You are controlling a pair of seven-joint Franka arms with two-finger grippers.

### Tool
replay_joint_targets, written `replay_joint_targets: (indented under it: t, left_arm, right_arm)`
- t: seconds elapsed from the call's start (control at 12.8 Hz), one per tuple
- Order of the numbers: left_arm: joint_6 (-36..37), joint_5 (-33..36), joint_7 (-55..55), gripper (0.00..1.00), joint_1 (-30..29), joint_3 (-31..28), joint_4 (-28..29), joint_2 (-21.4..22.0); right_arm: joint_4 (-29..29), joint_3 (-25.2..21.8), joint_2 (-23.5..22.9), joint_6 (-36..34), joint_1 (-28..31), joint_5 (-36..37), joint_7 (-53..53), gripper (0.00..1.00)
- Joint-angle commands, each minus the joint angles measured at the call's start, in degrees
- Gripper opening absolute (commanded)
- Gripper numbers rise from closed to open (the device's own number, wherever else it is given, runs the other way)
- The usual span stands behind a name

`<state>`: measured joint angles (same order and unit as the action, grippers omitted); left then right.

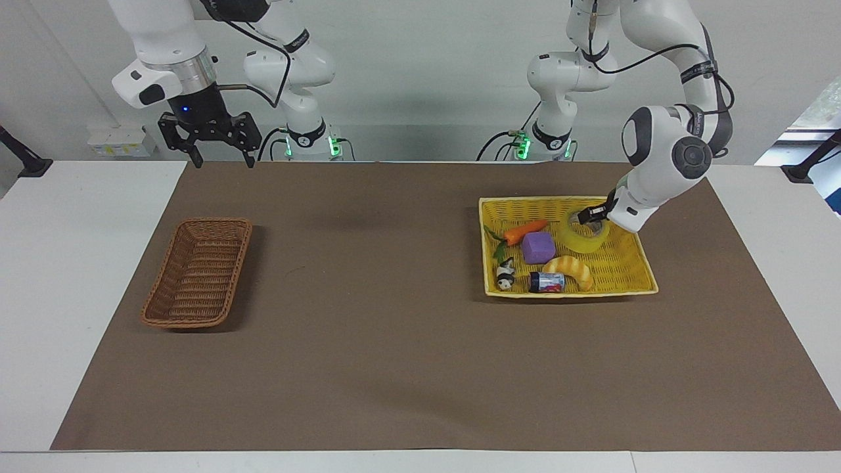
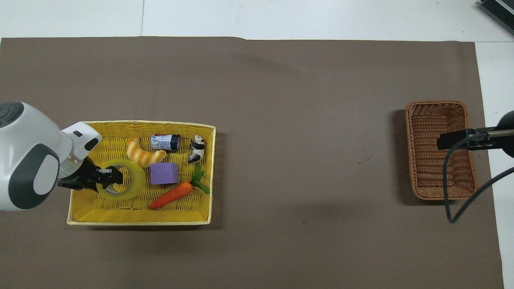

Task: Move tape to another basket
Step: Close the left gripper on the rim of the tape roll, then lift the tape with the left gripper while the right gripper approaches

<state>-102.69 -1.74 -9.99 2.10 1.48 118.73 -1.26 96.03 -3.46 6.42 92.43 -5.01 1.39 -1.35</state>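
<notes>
The tape, a translucent yellow roll, is tilted inside the yellow basket at the left arm's end of the table. My left gripper is shut on the roll's wall, one finger inside the core. Whether the roll still touches the basket floor I cannot tell. The brown wicker basket stands empty at the right arm's end. My right gripper hangs open, high over the brown basket's end of the table, and waits.
The yellow basket also holds a carrot, a purple block, a bread-like toy, a small can and a panda figure. A brown mat covers the table between the two baskets.
</notes>
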Motion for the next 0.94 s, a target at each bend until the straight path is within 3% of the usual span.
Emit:
replay_joint_targets:
  t: [0.0,0.23,0.55,0.86]
  left_arm:
    - [3.1,-5.2,0.4,0.00,0.6,-0.4,-6.4,-0.2]
    - [4.3,-11.5,0.2,0.00,1.2,0.4,-11.8,-0.5]
    - [4.2,-13.6,-1.6,0.00,1.9,5.7,-16.0,-0.5]
    - [1.9,-18.0,-17.8,0.00,4.2,9.9,-17.4,-0.8]
  right_arm:
    - [0.6,0.0,0.2,1.0,0.2,-1.1,1.4,1.00]
    - [0.8,0.0,0.3,1.3,0.1,-6.8,1.3,1.00]
    - [1.3,0.1,-0.9,2.7,-1.7,-17.2,1.2,1.00]
    - [2.3,0.2,-3.0,9.3,-5.1,-26.9,0.2,1.00]
